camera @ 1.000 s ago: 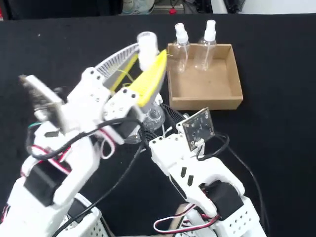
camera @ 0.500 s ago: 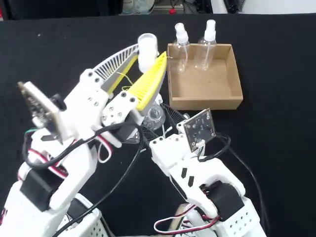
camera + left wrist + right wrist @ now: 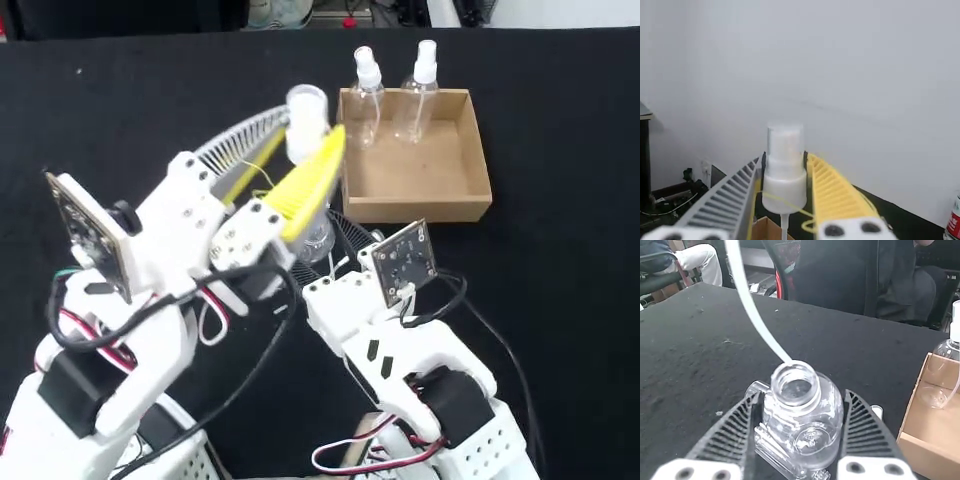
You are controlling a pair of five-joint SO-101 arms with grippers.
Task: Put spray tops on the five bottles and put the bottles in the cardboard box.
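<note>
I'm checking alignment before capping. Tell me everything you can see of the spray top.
The spray top is white plastic with a translucent cap, a wider collar and a thin tube hanging down. It stands upright, clamped between the left tool's grey and yellow fingers, tube tip at the bottle's open neck.

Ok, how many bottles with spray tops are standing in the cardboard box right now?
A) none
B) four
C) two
C: a capped bottle and a second capped bottle stand along the far wall of the cardboard box.
</note>
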